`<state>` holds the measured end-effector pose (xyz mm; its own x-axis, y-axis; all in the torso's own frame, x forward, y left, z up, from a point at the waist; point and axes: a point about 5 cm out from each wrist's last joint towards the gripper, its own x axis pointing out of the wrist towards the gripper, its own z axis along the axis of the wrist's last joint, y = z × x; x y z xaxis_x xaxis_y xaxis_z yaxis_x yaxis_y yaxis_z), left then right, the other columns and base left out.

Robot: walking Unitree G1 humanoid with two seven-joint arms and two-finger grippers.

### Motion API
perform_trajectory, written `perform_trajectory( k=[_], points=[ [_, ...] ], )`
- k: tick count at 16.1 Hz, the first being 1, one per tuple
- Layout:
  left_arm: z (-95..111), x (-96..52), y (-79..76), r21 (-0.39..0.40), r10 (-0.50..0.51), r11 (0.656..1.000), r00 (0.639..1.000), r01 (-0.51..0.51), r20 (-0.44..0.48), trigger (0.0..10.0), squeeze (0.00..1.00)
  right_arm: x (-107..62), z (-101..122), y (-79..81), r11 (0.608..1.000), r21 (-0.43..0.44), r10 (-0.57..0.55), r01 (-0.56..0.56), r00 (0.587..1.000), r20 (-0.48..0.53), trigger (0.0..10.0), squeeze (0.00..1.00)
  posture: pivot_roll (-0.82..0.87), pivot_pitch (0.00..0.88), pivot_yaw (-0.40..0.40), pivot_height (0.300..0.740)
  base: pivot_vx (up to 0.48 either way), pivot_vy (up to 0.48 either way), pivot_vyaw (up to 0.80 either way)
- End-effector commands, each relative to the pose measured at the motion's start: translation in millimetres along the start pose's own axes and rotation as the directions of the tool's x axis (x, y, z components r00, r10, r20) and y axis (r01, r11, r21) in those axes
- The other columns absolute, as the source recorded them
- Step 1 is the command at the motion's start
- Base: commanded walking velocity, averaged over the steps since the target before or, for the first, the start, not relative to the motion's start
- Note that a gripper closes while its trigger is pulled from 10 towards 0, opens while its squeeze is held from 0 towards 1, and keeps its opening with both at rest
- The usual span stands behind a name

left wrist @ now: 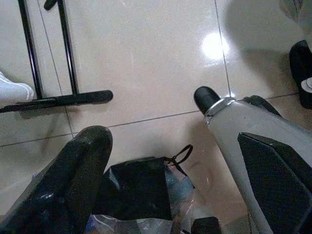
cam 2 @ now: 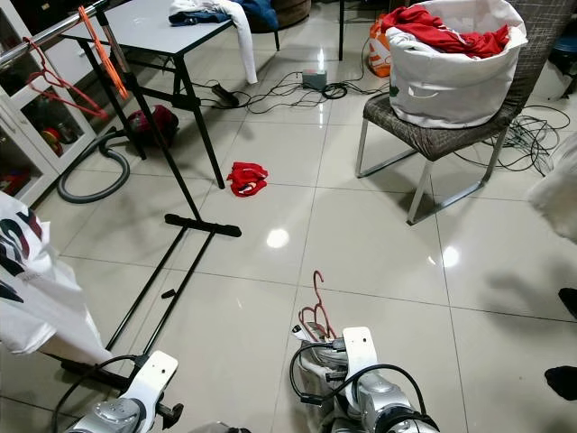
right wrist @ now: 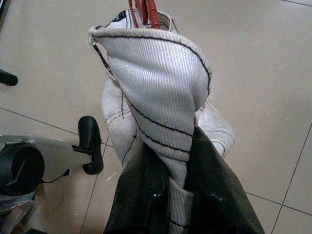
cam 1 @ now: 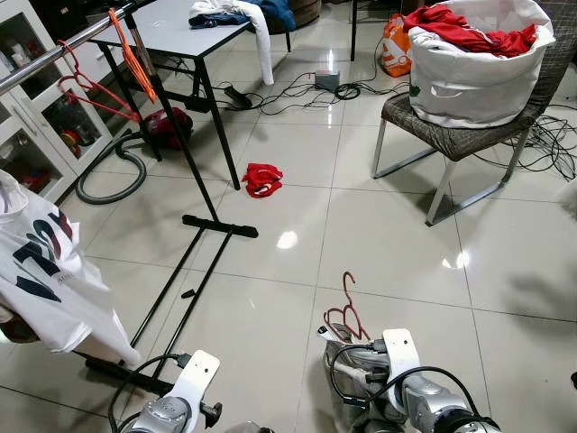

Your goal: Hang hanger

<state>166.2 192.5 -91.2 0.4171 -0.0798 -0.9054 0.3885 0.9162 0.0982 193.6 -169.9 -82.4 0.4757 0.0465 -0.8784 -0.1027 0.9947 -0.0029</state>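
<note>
— Where is the hanger?

— Low in the frame, just right of centre: the red hanger (cam 1: 346,311) stands up from the right end effector (right wrist: 168,195), hook uppermost. In the right wrist view, the two black fingers (right wrist: 141,195) are closed on a bunched white garment (right wrist: 156,92) with dark stitching, and the hanger's red wires come out of the garment's top.

— And the other arm?

— The left end effector (left wrist: 146,141) sits at the lower left, over the tiled floor (cam 1: 379,234). Its fingers stand apart with nothing between them (a black foot of the rack lies on the tiles beyond).

— The rack itself?

— The black clothes rack (cam 1: 194,171) runs along the left side, its rail (cam 1: 54,56) in the upper left carrying red hangers (cam 1: 86,90) and an orange one (cam 1: 131,50). A white printed shirt (cam 1: 45,280) hangs at the left edge.

— Anything else?

— A white laundry bag (cam 1: 478,72) of red clothes on a chair, upper right, and a red cloth (cam 1: 262,179) on the floor near centre.
</note>
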Motion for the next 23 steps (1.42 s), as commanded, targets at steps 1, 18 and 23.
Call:
perform_trajectory(
  k=[1,18,23],
  points=[
    [-0.7,-1.7,9.2,0.005,0.022,1.000,1.000,-0.022,-0.009,10.0,0.00,0.4,-0.8,3.2,1.000,0.013,0.011,-0.011,1.000,-0.009,10.0,0.00,-0.18,0.000,0.130,0.740,0.000,0.000,0.00],
    [-0.7,-2.0,10.8,0.051,0.023,0.998,1.000,-0.022,-0.019,10.0,0.00,-2.2,40.8,-12.3,0.999,-0.033,-0.002,0.005,0.994,0.106,10.0,0.00,-0.19,0.000,0.141,0.740,0.000,0.000,0.00],
    [-3.8,-2.2,9.7,0.074,0.024,0.997,0.999,-0.022,-0.025,10.0,0.00,-0.5,35.5,-1.6,0.998,-0.061,0.028,-0.023,0.996,0.085,10.0,0.00,-0.19,0.000,0.135,0.740,0.000,0.000,0.00]
  ],
)
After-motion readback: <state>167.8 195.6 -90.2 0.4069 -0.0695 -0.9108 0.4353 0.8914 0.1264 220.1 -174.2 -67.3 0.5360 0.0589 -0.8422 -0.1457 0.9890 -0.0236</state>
